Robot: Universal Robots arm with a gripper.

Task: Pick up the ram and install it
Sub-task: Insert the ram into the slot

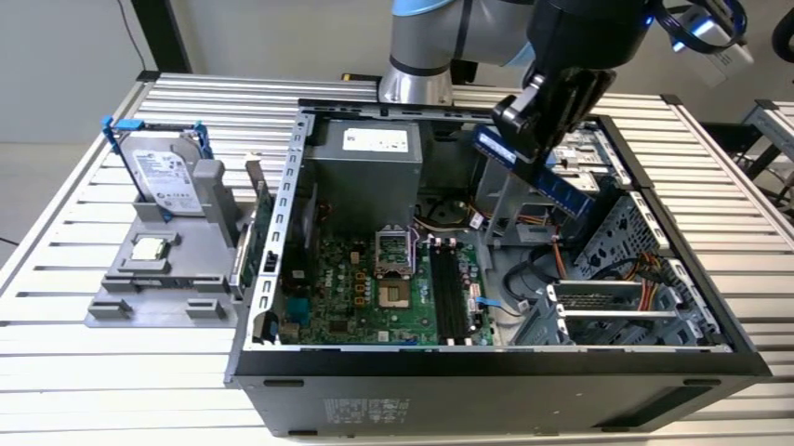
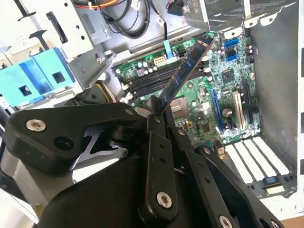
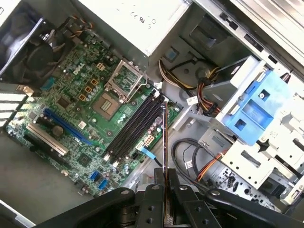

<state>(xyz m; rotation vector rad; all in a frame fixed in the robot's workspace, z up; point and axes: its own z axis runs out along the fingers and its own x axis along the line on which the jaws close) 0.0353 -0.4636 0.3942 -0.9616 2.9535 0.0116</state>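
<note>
Gripper (image 1: 519, 135) is up over the open case (image 1: 264, 279), fingers (image 2: 154, 142) clamped on the middle of the ram (image 1: 568, 192). The ram is in the air and tilted, one end lower and toward the exterior view's right. It is not yet in the slots (image 1: 449, 297).

Exterior view:
- The ram hangs over the drive cage (image 1: 620, 269) side of the case, right of the slots and well above them.
- Beneath it are the cage's top edge and a tangle of cables (image 1: 556, 251).
- The power supply (image 1: 366, 158) sits at the case's far end, with the socket (image 1: 390, 251) just beside the slots on the motherboard (image 1: 348, 307).

Wrist views:
- In the second wrist view the ram (image 2: 185, 71) runs out from the fingers, across the line of sight to the slots (image 2: 152, 78).
- In the first wrist view it shows edge-on, a thin line (image 3: 165, 142) whose tip lies over the slots' far end (the height between them can't be judged here).
- A blue caddy (image 3: 251, 109) and looped cables (image 3: 190, 156) flank the ram.

Outside the case, at the exterior view's left, a grey stand (image 1: 162, 288) rests on the slatted counter (image 1: 125, 372). It carries a hard drive (image 1: 162, 172), upright in a blue frame, and a small square chip (image 1: 149, 248), both well apart from the gripper
</note>
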